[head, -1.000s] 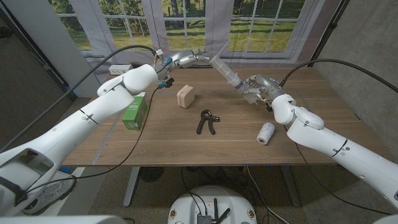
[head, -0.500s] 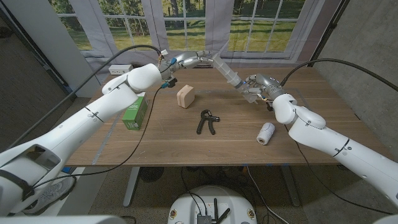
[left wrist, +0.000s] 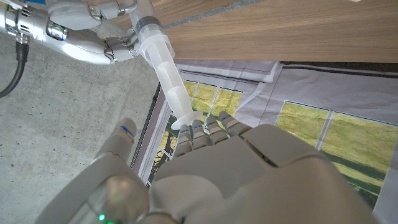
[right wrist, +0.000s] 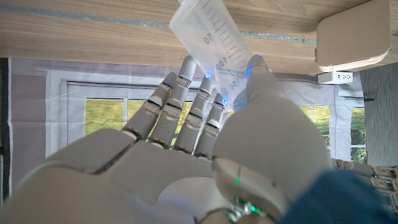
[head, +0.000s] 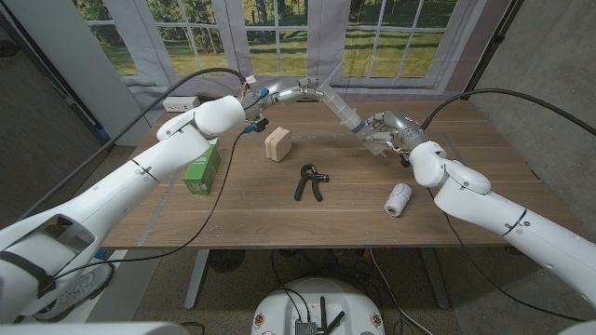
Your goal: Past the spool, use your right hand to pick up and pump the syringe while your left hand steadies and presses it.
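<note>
Above the far side of the wooden table (head: 233, 209), the right hand (head: 384, 128) grips the barrel of a clear graduated syringe (head: 341, 109) held tilted in the air — its plunger end reaching the fingertips of the left hand (head: 289, 88), which touch its flange. A white spool (head: 399, 198) lies nearer, beside the right forearm.

Both arms raised; right hand (head: 384, 129) gripping, left hand (head: 296, 90) touching.

White arms, silver hands, black cables
</note>
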You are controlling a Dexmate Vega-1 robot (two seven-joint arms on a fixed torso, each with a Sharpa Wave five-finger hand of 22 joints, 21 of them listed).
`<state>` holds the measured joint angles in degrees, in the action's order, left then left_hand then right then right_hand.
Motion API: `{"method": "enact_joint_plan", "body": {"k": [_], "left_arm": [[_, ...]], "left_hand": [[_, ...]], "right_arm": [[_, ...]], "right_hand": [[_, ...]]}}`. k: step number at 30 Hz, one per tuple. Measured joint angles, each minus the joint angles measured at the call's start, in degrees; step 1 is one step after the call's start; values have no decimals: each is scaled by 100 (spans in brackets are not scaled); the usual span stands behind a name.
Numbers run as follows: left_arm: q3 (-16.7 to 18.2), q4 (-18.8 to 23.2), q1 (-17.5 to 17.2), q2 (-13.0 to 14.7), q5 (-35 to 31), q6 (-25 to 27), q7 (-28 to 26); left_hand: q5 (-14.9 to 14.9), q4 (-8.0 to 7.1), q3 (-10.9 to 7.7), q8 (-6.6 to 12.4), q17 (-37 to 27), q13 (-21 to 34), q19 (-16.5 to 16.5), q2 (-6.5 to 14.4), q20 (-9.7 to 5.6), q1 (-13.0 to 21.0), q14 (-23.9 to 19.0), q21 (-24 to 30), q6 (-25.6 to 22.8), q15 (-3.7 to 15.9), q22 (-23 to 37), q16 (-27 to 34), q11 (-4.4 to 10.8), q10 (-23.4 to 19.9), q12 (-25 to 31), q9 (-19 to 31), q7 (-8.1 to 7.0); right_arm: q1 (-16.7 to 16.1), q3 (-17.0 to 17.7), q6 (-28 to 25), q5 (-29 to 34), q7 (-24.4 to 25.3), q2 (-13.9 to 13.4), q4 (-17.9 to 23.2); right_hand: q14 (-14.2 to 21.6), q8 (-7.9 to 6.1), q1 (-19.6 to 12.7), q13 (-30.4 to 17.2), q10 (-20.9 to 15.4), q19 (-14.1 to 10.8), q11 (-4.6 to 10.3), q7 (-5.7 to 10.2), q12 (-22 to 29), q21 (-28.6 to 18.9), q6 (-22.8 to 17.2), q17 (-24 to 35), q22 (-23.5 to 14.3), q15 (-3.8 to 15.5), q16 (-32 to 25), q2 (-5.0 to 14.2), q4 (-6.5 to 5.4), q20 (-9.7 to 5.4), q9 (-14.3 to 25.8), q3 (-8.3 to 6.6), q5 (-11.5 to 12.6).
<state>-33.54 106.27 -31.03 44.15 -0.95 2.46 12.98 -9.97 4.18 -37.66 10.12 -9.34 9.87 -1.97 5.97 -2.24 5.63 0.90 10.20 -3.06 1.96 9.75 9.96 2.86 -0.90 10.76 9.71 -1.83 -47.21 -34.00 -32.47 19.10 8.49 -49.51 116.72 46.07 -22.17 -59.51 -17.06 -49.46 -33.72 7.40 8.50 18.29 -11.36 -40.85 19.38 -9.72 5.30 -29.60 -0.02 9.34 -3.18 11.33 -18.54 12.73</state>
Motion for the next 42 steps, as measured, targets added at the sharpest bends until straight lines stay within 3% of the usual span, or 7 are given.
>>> {"method": "enact_joint_plan", "body": {"k": [42], "left_arm": [[-249, 69, 223, 25, -213, 316, 391]], "left_hand": [[0, -23, -72, 13, -1, -1, 0, -14, 0, -74, -101, 44, -44, -21, -1, 0, -9, -113, 0, 2, 80]], "right_arm": [[-96, 91, 185, -5, 139, 51, 75]], "right_hand": [[27, 33, 39, -35, -51, -20, 8, -52, -67, 0, -52, 74, 0, 25, 60, 39, 24, -19, 0, 23, 18]]}}
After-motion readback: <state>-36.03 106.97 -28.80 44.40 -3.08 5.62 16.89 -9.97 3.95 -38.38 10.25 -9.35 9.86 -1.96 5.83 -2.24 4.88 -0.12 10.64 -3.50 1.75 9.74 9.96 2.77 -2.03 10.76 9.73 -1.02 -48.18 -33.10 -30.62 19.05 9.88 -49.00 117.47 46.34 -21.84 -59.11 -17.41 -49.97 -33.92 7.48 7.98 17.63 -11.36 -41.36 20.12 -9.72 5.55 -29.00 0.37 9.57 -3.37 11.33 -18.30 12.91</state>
